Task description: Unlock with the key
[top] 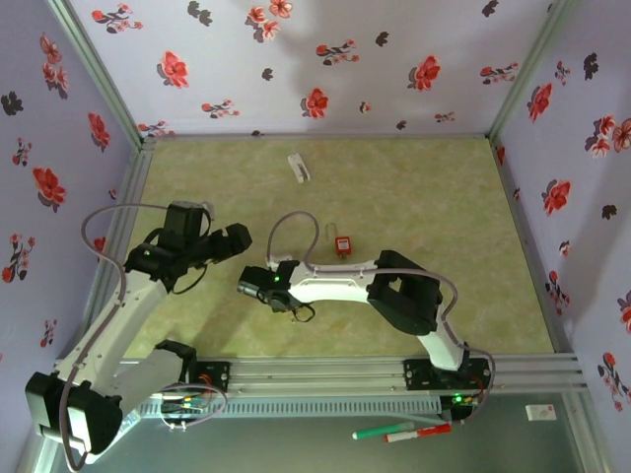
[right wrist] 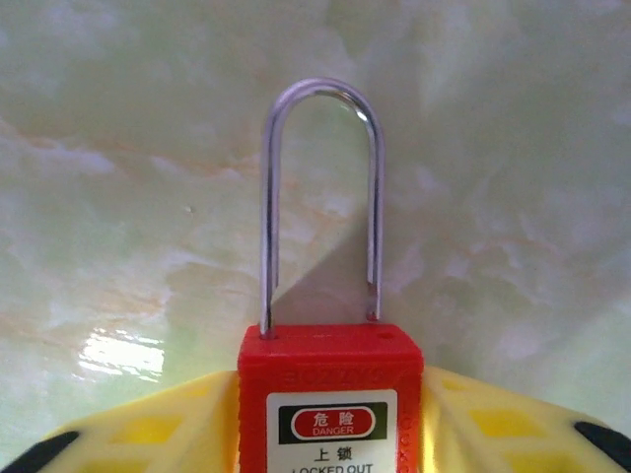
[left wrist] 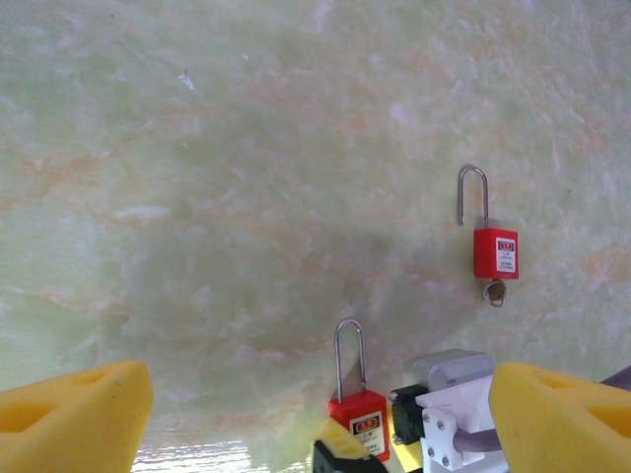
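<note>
A red padlock (right wrist: 330, 394) with a tall steel shackle (right wrist: 320, 197) sits between the yellow fingers (right wrist: 158, 434) of my right gripper (right wrist: 330, 419), which is closing on its body. The shackle's right leg ends just above its hole. In the left wrist view the same padlock (left wrist: 360, 414) stands low in the middle, between the wide-apart yellow fingers (left wrist: 74, 414) of my open left gripper (left wrist: 320, 409), which touches nothing. A second red padlock (left wrist: 495, 251) lies flat on the table further off, with a small key (left wrist: 495, 292) in its base. From above, my left gripper (top: 237, 241) hovers just left of my right gripper (top: 258, 286).
The second padlock (top: 343, 244) lies near the middle of the green marbled table (top: 424, 197). A small white object (top: 298, 166) rests towards the back. Flowered walls close in three sides. Two pens (top: 404, 431) lie beyond the front rail.
</note>
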You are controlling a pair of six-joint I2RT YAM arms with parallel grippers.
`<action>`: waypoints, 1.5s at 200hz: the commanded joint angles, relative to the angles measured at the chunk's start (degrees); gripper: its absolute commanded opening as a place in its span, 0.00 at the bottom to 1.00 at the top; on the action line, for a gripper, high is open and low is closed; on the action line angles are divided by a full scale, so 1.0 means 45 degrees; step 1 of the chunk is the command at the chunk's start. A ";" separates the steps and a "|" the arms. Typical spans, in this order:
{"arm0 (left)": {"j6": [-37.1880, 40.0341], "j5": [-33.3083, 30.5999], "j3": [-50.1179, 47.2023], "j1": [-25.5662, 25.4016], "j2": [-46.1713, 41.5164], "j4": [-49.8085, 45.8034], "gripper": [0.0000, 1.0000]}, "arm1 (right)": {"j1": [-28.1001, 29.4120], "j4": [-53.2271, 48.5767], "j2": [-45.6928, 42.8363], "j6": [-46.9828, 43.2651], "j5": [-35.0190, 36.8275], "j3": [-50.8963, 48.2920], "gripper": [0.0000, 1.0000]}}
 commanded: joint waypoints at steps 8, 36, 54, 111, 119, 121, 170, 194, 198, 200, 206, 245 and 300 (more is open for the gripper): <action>0.0328 0.0051 -0.0220 0.0151 -0.0234 -0.0217 0.89 | 0.0077 -0.0566 -0.0271 0.0171 0.0409 -0.0040 0.32; 0.0096 0.0470 -0.0468 0.0183 -0.0445 0.0206 0.89 | 0.0076 -0.0252 -0.1825 -0.0801 0.0801 -0.0640 0.20; 0.0027 0.0911 -0.0665 0.0196 -0.0547 0.0655 0.89 | -0.0204 0.0815 -0.3698 -0.2442 0.0193 -0.1633 0.14; 0.0152 0.0930 -0.0892 0.0208 -0.0587 0.0884 0.90 | -0.2032 0.0320 -0.5766 -0.4321 -0.3381 -0.2287 0.09; 0.0125 0.0949 -0.0942 0.0216 -0.0536 0.0942 0.90 | -0.2080 -0.0081 -0.5447 -0.4069 -0.3359 -0.2094 0.16; 0.0123 0.0950 -0.0969 0.0218 -0.0520 0.0952 0.90 | -0.2099 -0.0203 -0.5338 -0.4009 -0.3349 -0.2037 0.20; 0.0288 0.1156 -0.0906 0.0215 -0.0137 0.1043 0.90 | -0.1545 -0.0187 -0.3456 -0.0747 -0.3030 -0.1946 0.64; 0.0383 0.1263 -0.0998 0.0218 -0.0143 0.1065 0.90 | -0.1422 0.0591 -0.2691 0.0126 -0.2920 -0.1968 0.65; 0.0395 0.1269 -0.1003 0.0208 -0.0137 0.1062 0.90 | -0.1401 0.0568 -0.2552 0.0210 -0.2782 -0.1882 0.66; 0.0410 0.1269 -0.1028 0.0216 -0.0142 0.1045 0.90 | -0.1392 0.0546 -0.2486 0.0234 -0.2736 -0.1842 0.65; 0.0439 0.1279 -0.1035 0.0209 -0.0149 0.1017 0.90 | -0.1385 0.0464 -0.2281 0.0268 -0.2647 -0.1691 0.65; 0.0609 0.1279 -0.1150 0.0208 -0.0275 0.0943 0.90 | -0.1440 -0.0479 -0.1524 0.0279 -0.1612 -0.1035 0.64; 0.0642 0.1272 -0.1200 0.0215 -0.0188 0.1072 0.90 | -0.1632 -0.0517 -0.0938 0.0132 -0.1606 -0.0824 0.60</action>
